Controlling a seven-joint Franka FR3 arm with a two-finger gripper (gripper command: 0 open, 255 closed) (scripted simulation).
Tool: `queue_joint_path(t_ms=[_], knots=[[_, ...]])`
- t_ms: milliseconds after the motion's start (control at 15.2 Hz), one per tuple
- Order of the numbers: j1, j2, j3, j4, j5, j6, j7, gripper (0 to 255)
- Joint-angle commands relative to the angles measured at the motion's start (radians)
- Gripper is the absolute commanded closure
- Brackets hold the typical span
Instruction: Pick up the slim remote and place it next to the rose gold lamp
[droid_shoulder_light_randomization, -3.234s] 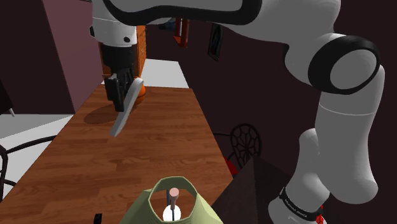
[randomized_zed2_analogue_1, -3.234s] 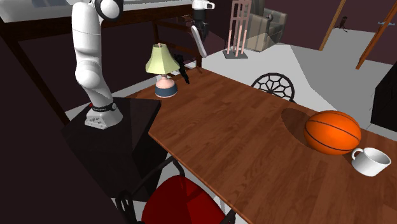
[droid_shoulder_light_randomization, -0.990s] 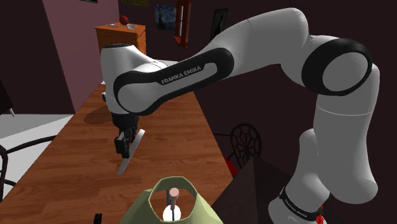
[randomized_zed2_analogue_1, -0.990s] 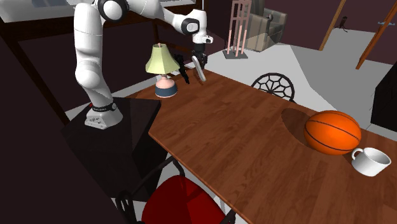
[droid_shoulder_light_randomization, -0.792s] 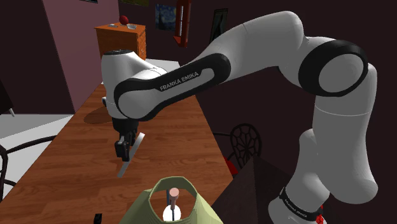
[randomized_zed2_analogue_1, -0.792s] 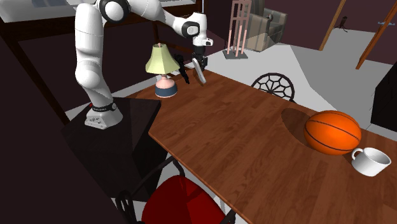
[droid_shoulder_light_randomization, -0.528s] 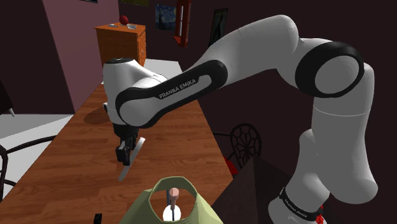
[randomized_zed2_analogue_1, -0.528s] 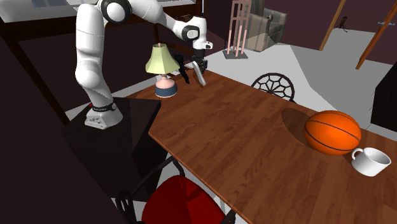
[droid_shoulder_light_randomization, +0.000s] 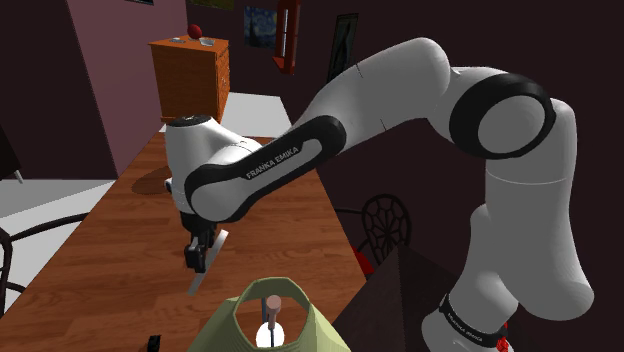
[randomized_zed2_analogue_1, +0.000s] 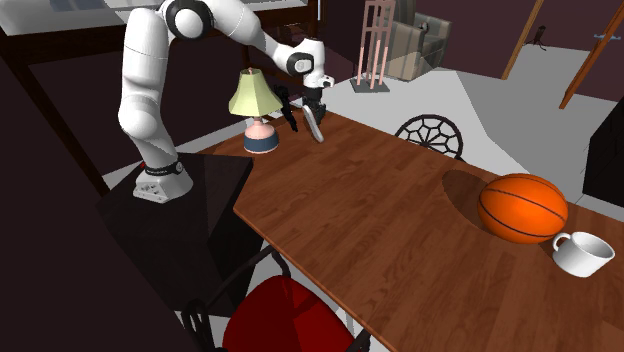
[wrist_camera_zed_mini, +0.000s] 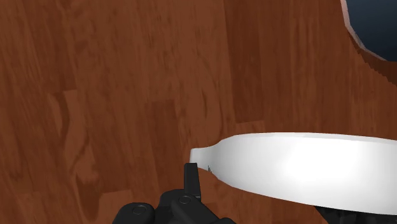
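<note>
A slim white remote hangs tilted, low over the wooden table, with my black gripper shut on it. In the second exterior view the gripper and remote are just beyond the lamp, which has a pale green shade and a pink and dark blue base. The lamp's shade shows from above at the shoulder view's bottom edge, close below the remote. In the wrist view the remote lies across one black finger, with the lamp's dark base at the corner.
A small black object stands beside the lamp. Farther along the table sit an orange basketball and a white mug. A wire-backed chair and a red chair flank the table. An orange dresser stands beyond the table's far end.
The arm has carried the remote along the table toward the lamp and lowered it nearer the wood. The grip has stayed shut throughout.
</note>
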Motion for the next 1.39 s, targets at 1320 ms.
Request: queue_joint_path(t_ms=[1320], knots=[[0.004,0.19,-0.007,-0.027,-0.01,0.217,0.006,255]])
